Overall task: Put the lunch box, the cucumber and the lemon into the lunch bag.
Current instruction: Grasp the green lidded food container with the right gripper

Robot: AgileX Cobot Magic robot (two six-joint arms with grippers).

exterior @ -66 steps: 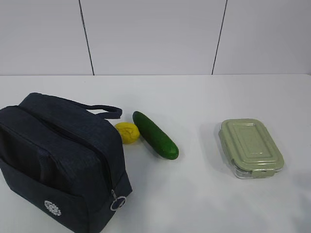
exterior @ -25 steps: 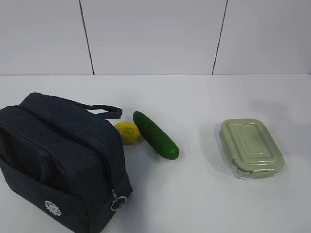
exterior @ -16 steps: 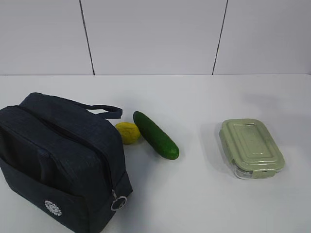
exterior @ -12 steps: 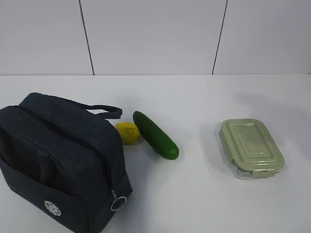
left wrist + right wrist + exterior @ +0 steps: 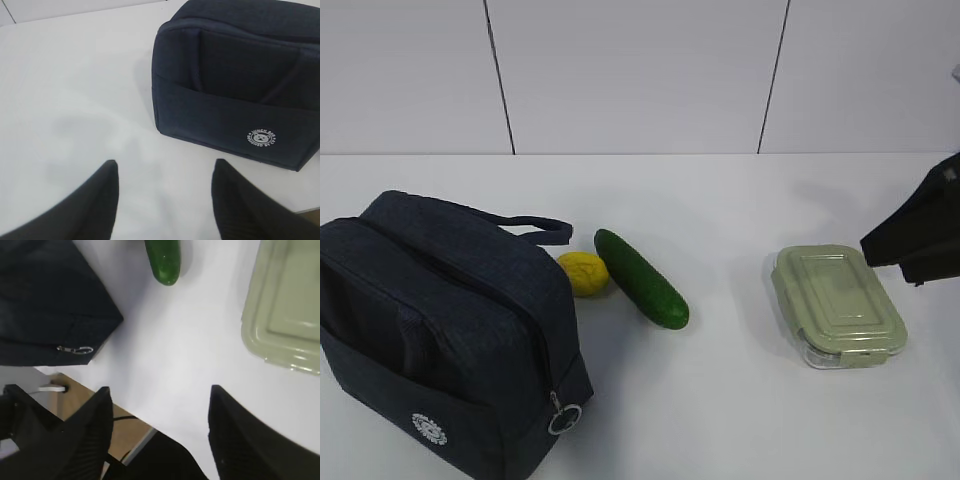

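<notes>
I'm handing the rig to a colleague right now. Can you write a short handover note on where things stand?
Left gripper: open, empty, hovering over bare table in front of the lunch bag.
Right gripper: open, empty, above the table beside the lunch box; its arm shows at the right edge of the exterior view.
Bag: appears zipped shut, ring pull at the near corner.
Lemon and cucumber lie side by side just right of the bag; lunch box further right, lid on.
Done: nothing packed.
Left: open the bag, then load all three.

bright, even light from above; soft shadows on the white table (image 5: 720,400). the close claw (image 5: 160,410) tips look blurry.
</notes>
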